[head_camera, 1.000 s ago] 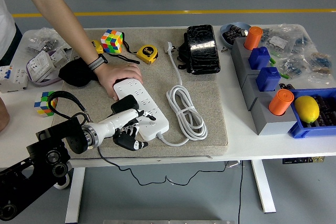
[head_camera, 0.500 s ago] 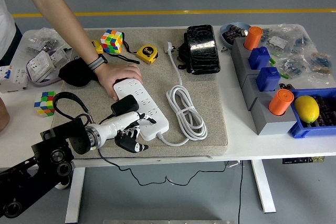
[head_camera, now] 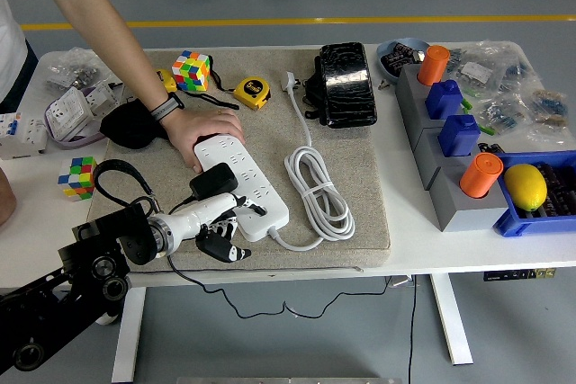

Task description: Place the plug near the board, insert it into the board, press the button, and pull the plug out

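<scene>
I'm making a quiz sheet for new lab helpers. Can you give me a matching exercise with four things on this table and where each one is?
Things:
1. lemon
2. tape measure
3. person's hand
4. black plug

Places:
A. on the far end of the power strip
B. by the left hand
C. in the blue bin
D. beside the Rubik's cube

Pairs: 1-C, 2-D, 3-A, 4-B
</scene>
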Controlling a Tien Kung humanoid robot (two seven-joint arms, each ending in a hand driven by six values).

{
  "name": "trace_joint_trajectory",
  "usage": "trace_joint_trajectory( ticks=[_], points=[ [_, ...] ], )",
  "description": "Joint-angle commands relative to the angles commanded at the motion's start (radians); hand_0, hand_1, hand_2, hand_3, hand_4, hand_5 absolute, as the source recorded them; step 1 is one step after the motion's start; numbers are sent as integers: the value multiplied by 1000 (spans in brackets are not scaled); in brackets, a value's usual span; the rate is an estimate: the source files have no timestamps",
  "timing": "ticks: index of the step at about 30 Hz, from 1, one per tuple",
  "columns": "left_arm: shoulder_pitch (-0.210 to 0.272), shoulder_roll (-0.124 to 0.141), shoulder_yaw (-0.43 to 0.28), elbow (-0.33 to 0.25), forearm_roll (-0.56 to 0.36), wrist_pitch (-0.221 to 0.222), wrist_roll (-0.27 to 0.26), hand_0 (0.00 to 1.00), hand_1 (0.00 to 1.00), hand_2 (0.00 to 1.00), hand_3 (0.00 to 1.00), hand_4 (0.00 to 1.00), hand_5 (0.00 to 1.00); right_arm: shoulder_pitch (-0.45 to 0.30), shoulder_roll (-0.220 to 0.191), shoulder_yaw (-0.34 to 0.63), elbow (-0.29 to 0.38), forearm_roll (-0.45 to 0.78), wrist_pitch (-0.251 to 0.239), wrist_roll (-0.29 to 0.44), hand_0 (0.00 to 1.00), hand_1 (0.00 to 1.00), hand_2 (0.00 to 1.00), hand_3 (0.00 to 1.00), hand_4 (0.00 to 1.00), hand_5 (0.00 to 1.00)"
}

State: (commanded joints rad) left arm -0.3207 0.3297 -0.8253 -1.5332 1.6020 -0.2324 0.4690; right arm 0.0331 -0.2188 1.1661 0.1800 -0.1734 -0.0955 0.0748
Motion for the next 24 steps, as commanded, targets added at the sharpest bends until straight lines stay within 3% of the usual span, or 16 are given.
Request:
trace_joint_trajectory(
  ticks=[5,11,12,17,18,19,23,24],
  points=[
    [8,3,-17,-17,-26,15,-33,61,104,153,835,783,2,-2,-1,4,0,-1,-1,1,495,579,539,507,831,351],
    [21,7,-53,-11,-192,102,-181,60,106,156,821,777,2,-1,0,4,0,-2,-1,1,495,579,539,508,832,350],
    [22,8,-53,-5,-225,126,-211,75,76,140,614,697,163,-1,0,5,0,-3,-1,1,494,579,540,508,833,350],
    [29,8,-46,30,-422,318,-419,75,76,140,614,697,163,1,1,6,0,-5,-1,0,494,579,540,508,833,350],
    [30,8,-45,34,-455,350,-458,207,186,224,478,766,255,1,0,6,0,-4,-1,0,494,580,540,508,834,351],
    [31,7,-45,39,-483,379,-493,207,186,224,478,766,255,0,0,6,0,-4,-1,0,494,580,540,508,834,351],
    [36,4,-38,69,-607,463,-563,207,186,224,478,766,255,0,0,4,0,-1,-2,-1,494,580,540,508,834,351],
    [37,4,-35,77,-646,474,-575,297,392,358,381,793,287,0,1,4,0,-1,-2,-1,495,580,540,509,835,351]
  ],
)
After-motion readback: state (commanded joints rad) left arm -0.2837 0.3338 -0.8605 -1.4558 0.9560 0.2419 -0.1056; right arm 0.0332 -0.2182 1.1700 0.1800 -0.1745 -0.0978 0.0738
